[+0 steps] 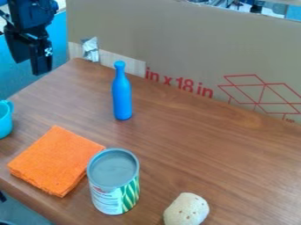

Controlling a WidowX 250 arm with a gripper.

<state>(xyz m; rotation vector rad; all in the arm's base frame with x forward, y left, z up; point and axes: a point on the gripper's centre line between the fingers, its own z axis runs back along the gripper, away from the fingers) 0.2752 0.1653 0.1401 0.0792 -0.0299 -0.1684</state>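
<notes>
Camera view, one: fixed, raised, slanting down.
Faces across wooden table [217,149] toward cardboard [188,39] at 12 o'clock; fairly near, with can [113,180] closer, at 7 o'clock, and bottle [122,99] farther off, between 10 and 11.

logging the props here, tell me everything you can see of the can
The can stands upright on the wooden table, lid end up. It is a cylinder, metal by its look, with a flat grey top inside a raised rim and a white label with green stripes and some red. The folded orange cloth lies right beside it; the gripper is away from it.
</notes>
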